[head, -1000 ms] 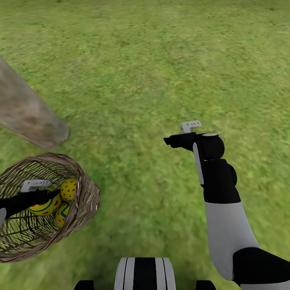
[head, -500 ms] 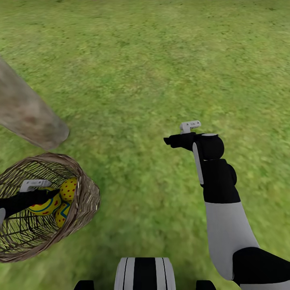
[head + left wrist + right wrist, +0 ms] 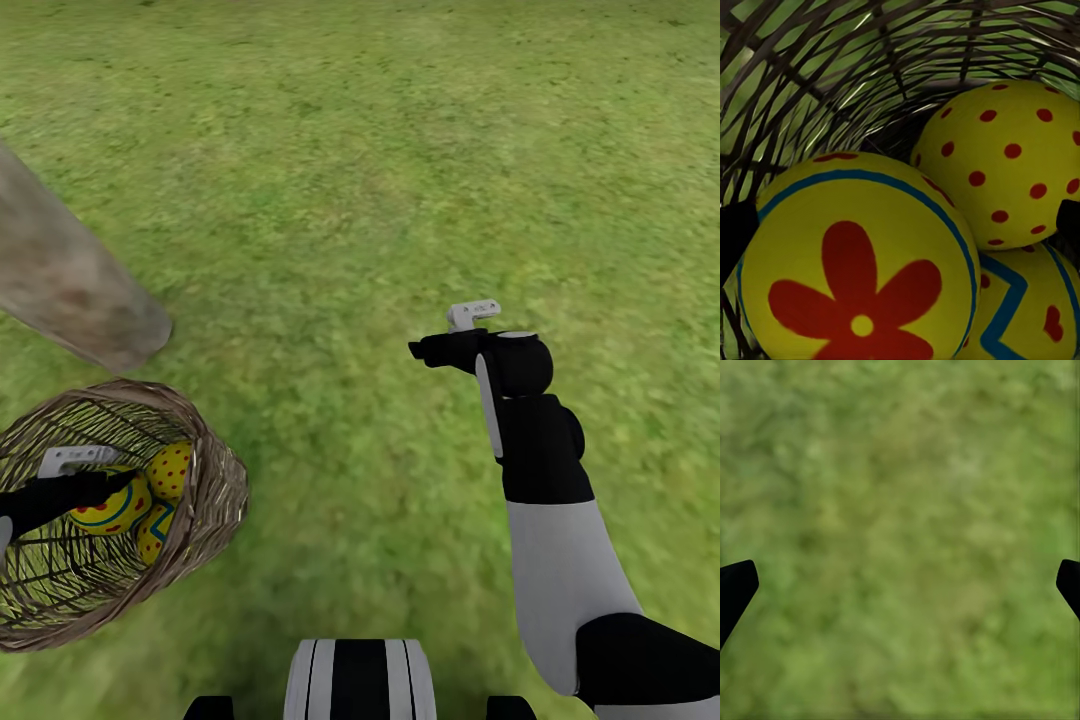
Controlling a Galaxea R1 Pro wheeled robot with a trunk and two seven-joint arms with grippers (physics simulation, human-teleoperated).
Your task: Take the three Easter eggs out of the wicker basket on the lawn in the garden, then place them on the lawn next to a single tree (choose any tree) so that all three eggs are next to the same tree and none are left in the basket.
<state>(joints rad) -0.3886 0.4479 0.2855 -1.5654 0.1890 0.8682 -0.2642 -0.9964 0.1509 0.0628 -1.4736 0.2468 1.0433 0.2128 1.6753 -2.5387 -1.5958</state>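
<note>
Standing nearest in the head view, the robot's striped trunk point(image 3: 360, 680) sits at the bottom edge, over the lawn point(image 3: 400, 150). Just ahead on the robot's left, the wicker basket point(image 3: 215, 490) rests on the grass, its mouth tipped toward the camera. All three Easter eggs lie inside it, packed against one another: the flower-painted egg point(image 3: 859, 277) nearest the left end effector point(image 3: 115, 480), the red-dotted egg point(image 3: 1009, 161) touching it behind, and the blue-zigzag egg point(image 3: 1020, 307) wedged below both. The left arm reaches into the basket, the end effector lying against the flower-painted egg in the head view. In the left wrist view its two dark fingertips point(image 3: 735, 240) sit at opposite edges, spread wide either side of the eggs; no closure on any egg is visible.

On the robot's right, the right arm point(image 3: 540, 470) is raised over bare grass, well apart from the basket. The right end effector point(image 3: 425, 350) points across the lawn; its fingertips point(image 3: 735, 589) stand wide apart in the right wrist view, with nothing but grass between them.

Farther out on the left, the grey-brown tree trunk point(image 3: 70, 275) meets the ground just beyond the basket's far rim. Mottled green lawn extends beyond.
</note>
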